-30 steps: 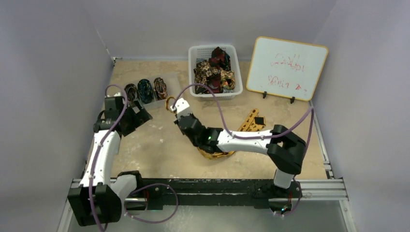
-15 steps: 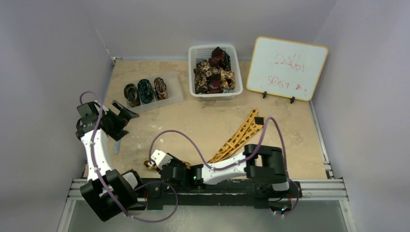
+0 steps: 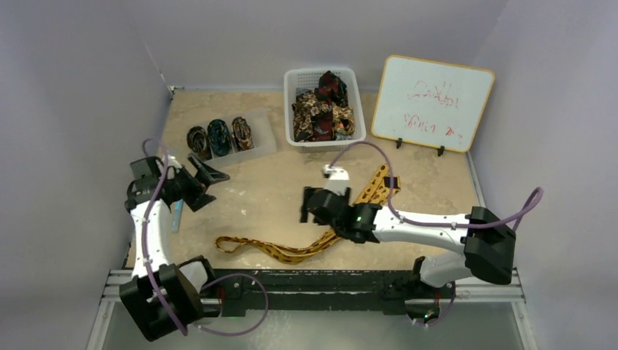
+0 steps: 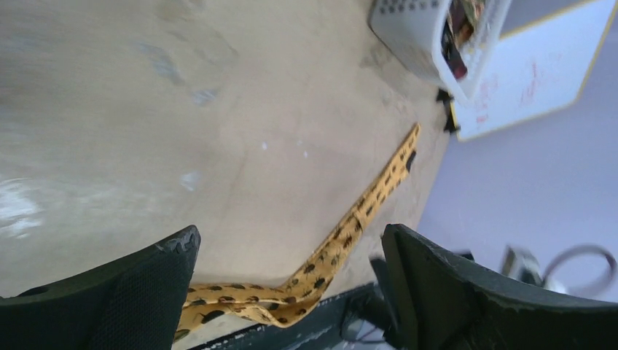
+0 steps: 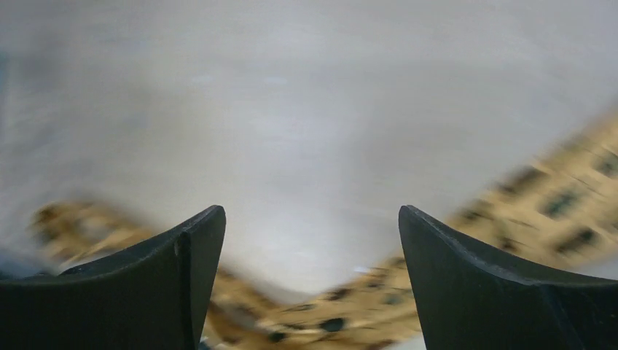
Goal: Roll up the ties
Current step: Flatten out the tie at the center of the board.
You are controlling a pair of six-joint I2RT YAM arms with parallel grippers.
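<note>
We see the golden-yellow tie (image 3: 280, 253) lying unrolled on the worktop (image 3: 248, 197). One end sits near the front edge, left of centre. From there the tie runs right along that edge, then bends and stretches diagonally back toward the whiteboard (image 3: 431, 102).

The right fingers (image 3: 306, 206) are spread wide and hold nothing. They hang over the worktop just beside the tie's diagonal stretch. In the right wrist view, which is badly blurred, the spotted fabric crosses the lower part of the frame beneath and between them.

The left fingers (image 3: 218, 175) are also wide apart and empty. They are raised at the left side of the worktop, well apart from the tie. Their wrist view looks between them along the tie's length toward the far corner.

Just beyond the left fingers, a clear tray (image 3: 264, 138) holds three rolled ties (image 3: 218, 136) side by side. At the back, a white basket (image 3: 291, 80) holds a heap of patterned ties (image 3: 321, 109) in gold, brown and dark red.
</note>
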